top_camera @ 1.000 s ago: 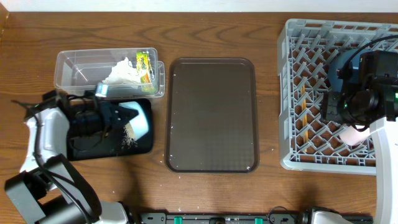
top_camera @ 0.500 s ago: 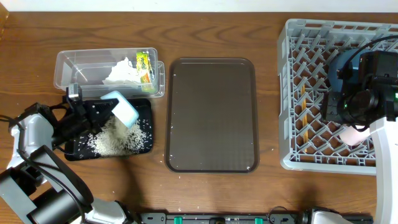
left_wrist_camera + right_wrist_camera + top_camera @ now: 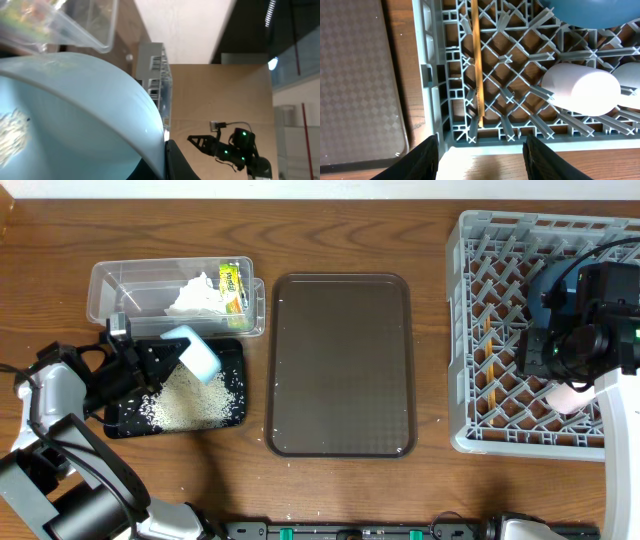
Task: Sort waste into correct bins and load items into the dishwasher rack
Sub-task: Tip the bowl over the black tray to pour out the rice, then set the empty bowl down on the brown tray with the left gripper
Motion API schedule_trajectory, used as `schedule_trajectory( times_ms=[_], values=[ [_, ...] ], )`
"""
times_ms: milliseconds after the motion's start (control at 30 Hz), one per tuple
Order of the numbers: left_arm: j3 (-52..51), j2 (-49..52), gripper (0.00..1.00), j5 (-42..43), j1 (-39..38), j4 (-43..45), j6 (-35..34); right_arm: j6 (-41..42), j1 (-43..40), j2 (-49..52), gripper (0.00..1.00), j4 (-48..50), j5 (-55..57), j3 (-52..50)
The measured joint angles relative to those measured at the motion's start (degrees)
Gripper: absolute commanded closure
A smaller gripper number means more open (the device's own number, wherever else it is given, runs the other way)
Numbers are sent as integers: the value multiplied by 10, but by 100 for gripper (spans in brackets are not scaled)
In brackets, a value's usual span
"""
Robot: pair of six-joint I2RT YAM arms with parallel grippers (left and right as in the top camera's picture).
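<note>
Starting with the dishwasher rack (image 3: 470, 330), we see the right gripper (image 3: 482, 155) hanging over it, fingers spread and empty, above a chopstick (image 3: 476, 60). The black tray (image 3: 232, 352) sits just beside the clear tub (image 3: 110, 290). Over the tray the left gripper (image 3: 150, 360) pinches the pale blue bowl (image 3: 197, 355), tipped steeply. Rice (image 3: 185, 405) lies heaped in the tray. We judge that a jolt could scatter grains over the shallow rim, and that the few clinging inside the bowl could reach the rack.
</note>
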Motion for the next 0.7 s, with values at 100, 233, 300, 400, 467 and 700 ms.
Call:
schedule_trajectory(
  times_ms=[100, 233, 300, 400, 467, 700],
  values=[
    [0, 0, 94, 1, -1, 10, 1, 0, 0, 0, 47, 0, 0, 0],
    [0, 0, 94, 12, -4, 2, 10, 0, 0, 0, 46, 0, 0, 0],
    [0, 0, 94, 5, -6, 9, 5, 0, 0, 0, 46, 0, 0, 0],
    [0, 0, 94, 12, -7, -8, 6, 0, 0, 0, 46, 0, 0, 0],
    [0, -1, 92, 14, -10, 6, 8, 0, 0, 0, 46, 0, 0, 0],
    [0, -5, 94, 18, -17, -8, -10, 0, 0, 0, 46, 0, 0, 0]
  ],
)
